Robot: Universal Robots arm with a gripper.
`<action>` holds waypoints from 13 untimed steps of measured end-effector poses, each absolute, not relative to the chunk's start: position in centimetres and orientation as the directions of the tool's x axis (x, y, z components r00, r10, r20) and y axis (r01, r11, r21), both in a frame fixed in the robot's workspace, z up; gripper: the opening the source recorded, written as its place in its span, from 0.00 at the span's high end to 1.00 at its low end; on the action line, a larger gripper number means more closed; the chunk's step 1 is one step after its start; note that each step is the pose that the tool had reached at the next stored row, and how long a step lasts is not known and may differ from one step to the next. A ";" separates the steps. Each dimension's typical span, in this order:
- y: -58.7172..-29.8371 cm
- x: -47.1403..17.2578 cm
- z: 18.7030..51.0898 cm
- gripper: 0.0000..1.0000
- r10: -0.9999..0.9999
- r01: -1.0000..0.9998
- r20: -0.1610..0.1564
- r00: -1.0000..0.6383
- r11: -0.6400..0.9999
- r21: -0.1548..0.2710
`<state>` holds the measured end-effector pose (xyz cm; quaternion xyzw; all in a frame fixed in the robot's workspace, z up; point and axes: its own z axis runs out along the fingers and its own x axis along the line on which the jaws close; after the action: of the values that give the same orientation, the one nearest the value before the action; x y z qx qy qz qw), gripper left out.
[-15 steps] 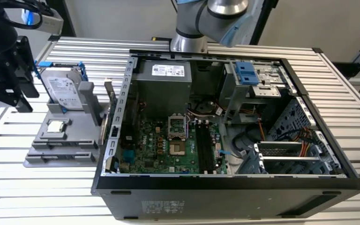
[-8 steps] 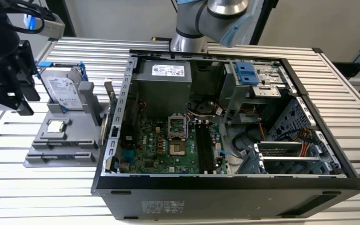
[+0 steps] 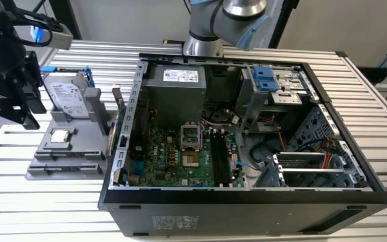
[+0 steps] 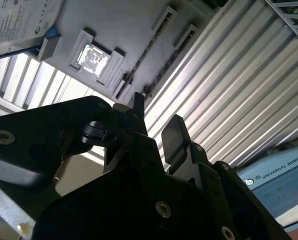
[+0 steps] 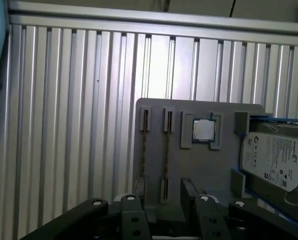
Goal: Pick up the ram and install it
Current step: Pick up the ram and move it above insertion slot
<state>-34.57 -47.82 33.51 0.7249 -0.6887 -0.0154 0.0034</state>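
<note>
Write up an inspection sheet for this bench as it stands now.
Surface: slatted metal table, carrying an open computer case and a grey holder.
Job's things: ram, apparently standing edge-on in the holder's slots, not gripped.
Clutter: hard drive and processor chip on the holder.
Grippers: gripper open, empty, well above the holder's slots.
Cables: wire bundle inside the case.
Surroundings: arm's base behind the case.

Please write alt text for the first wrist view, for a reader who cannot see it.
The open gripper hangs well above a grey parts holder on a ribbed metal table. The holder carries two thin sticks edge-on in slots, probably ram, a square silver processor chip and a hard drive.
</note>
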 end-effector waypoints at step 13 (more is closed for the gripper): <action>-47.8 -34.4 31.5 0.00 -0.999 -0.998 -0.001 0.051 -0.051 0.027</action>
<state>-34.41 -47.83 31.52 0.7247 -0.6889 -0.0098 0.0093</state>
